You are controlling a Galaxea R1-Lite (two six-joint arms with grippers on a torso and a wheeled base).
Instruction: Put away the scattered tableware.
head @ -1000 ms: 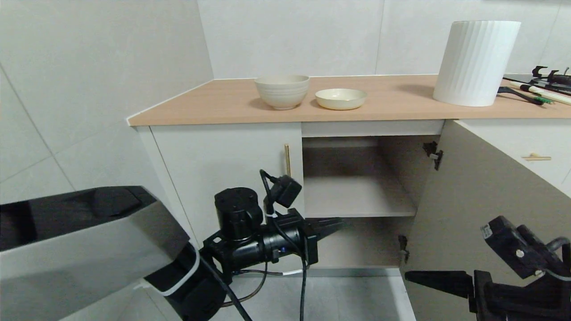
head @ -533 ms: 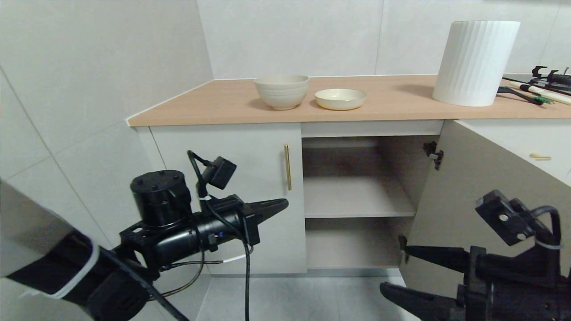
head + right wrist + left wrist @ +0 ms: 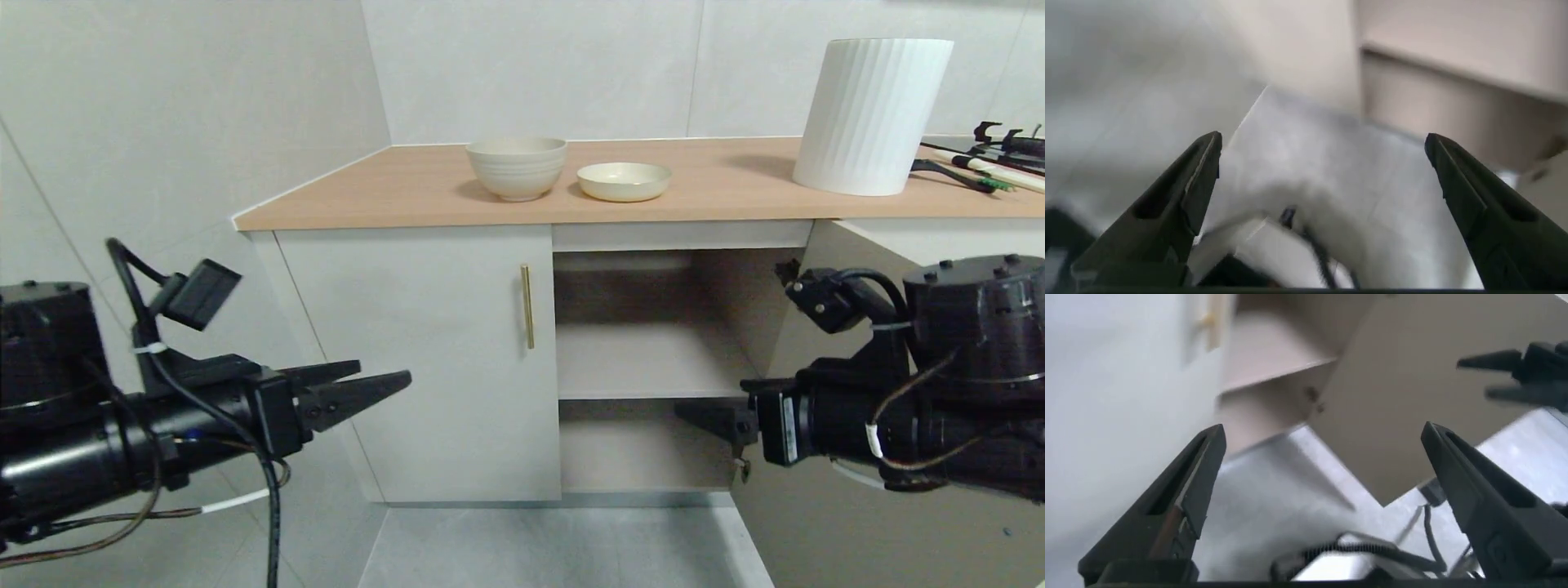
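A deep cream bowl (image 3: 515, 167) and a shallow cream dish (image 3: 624, 180) sit side by side on the wooden countertop (image 3: 392, 196). Below them the cabinet's right door (image 3: 816, 506) hangs open, baring a shelf (image 3: 653, 359). My left gripper (image 3: 384, 372) is open and holds nothing, low at the left in front of the closed left door (image 3: 424, 343). My right gripper (image 3: 686, 411) points left before the open compartment, open and holding nothing, its wide spread seen in the right wrist view (image 3: 1323, 143). The left wrist view has the left gripper (image 3: 1323, 441) spread wide.
A tall white ribbed cylinder (image 3: 873, 114) stands on the counter's right part, with several utensils (image 3: 980, 167) beyond it. The closed door has a gold handle (image 3: 526, 306). Tiled wall borders the left; grey floor (image 3: 555, 547) lies before the cabinet.
My left arm has swung left and up, away from the cabinet opening. My right arm has moved left from the lower right toward the lower compartment. Bowl and dish stayed put.
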